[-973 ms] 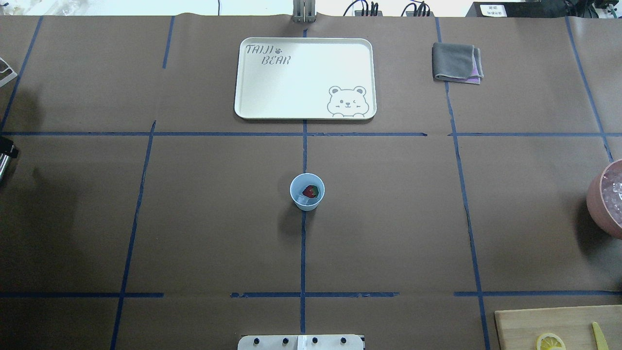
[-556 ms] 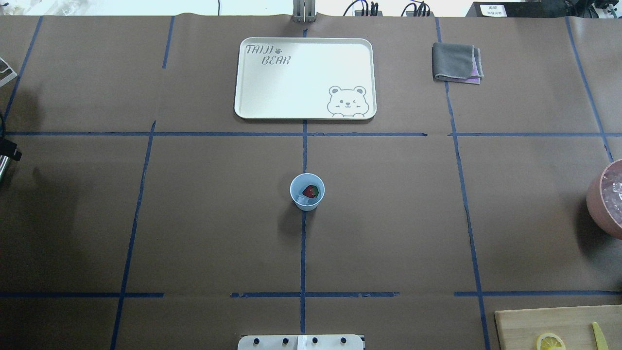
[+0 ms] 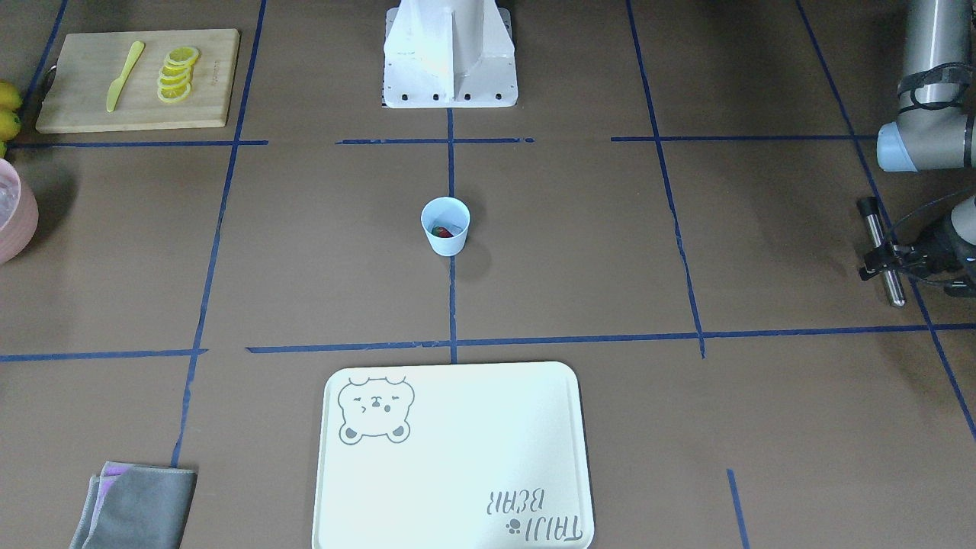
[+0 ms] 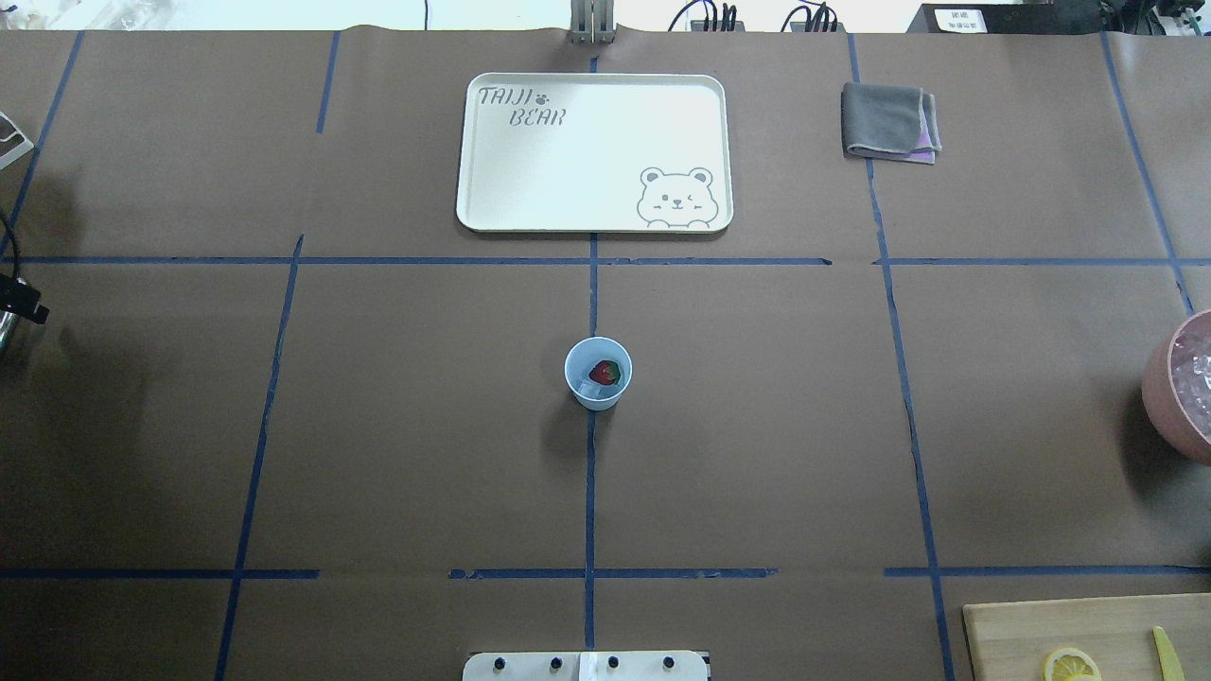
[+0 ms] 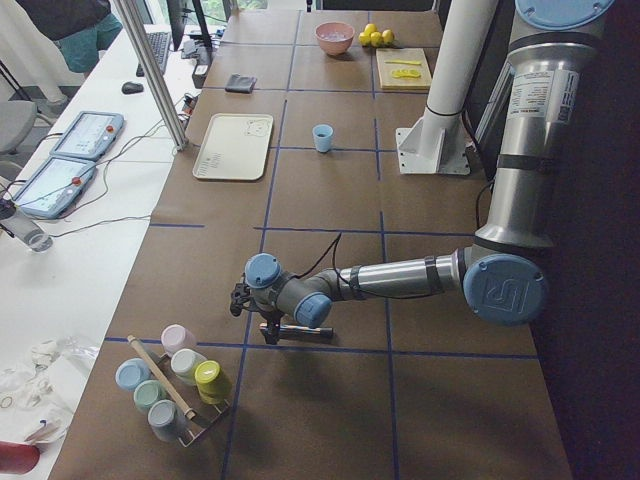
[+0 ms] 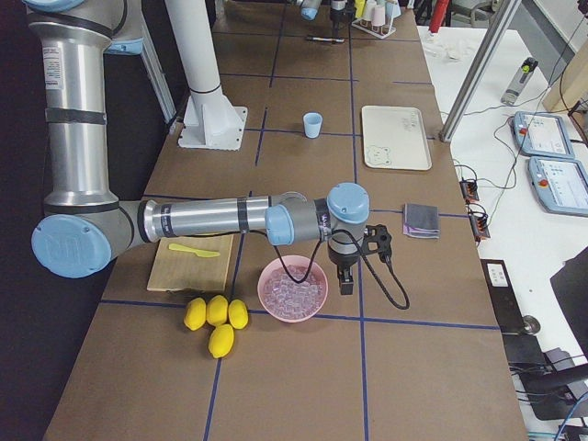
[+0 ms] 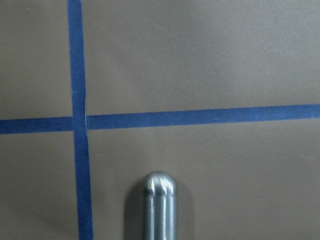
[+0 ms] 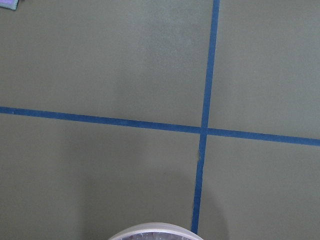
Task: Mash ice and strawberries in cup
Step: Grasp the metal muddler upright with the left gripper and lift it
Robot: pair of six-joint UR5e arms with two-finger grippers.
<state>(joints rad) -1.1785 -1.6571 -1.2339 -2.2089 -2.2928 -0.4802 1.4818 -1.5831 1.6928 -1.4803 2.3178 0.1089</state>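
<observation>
Pale blue cup [image 4: 598,374] alone at the table's centre; both robot arms wait at opposite ends.

The cup stands upright with a red strawberry [image 4: 605,372] and a clear ice [image 4: 588,389] cube resting in its bottom, neither one crushed. The left gripper [image 3: 888,263], at the robot's far left, is open around a metal rod [image 3: 877,229] lying flat on the table. The cup lies well apart from it, toward the robot's right. The rod would probably have to be tipped upright over the cup's mouth before mashing. The right gripper [image 6: 352,266] hangs just beside a pink bowl [image 4: 1159,388], equally far away; its jaws are wide open.
</observation>
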